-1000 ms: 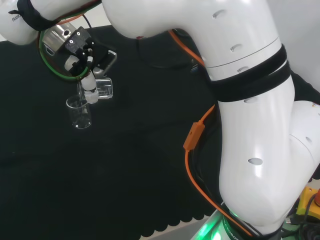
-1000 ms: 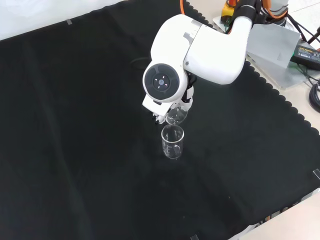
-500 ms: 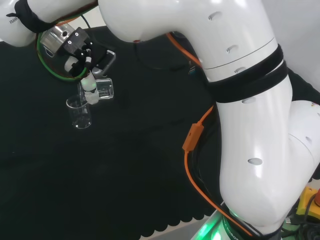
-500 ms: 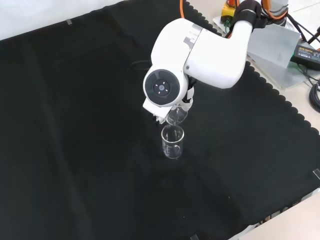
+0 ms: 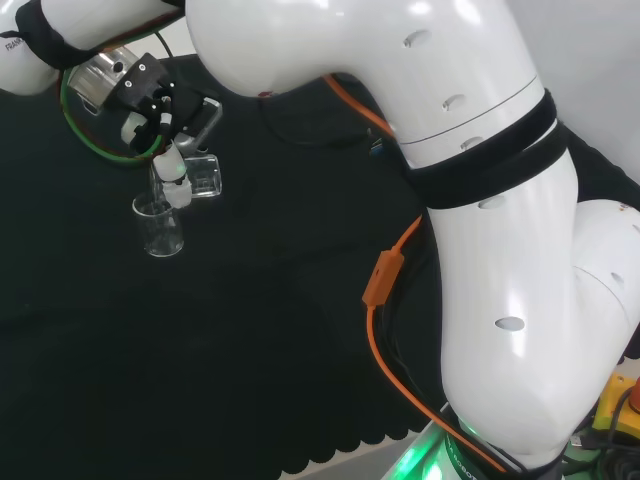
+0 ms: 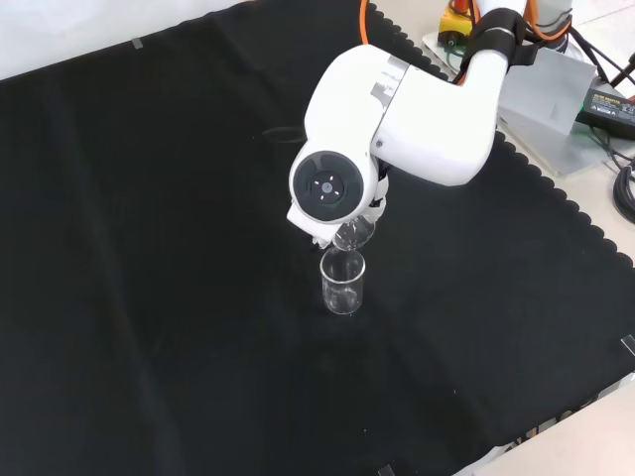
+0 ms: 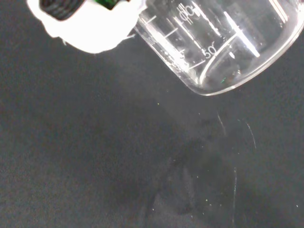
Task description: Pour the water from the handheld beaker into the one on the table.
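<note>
Hand (image 5: 165,125) has shifted slightly, fingers curled round tipped handheld beaker (image 5: 200,176); table beaker (image 5: 160,226) just below it, unmoved.

Held beaker (image 7: 223,42): white graduation lines are running up its clear wall, and the number 50 is showing beside one of them, tilted along with the glass.
Mark above the 50: some white print is sitting there, too blurred to read.
Other ware: nothing readable is showing.
</note>
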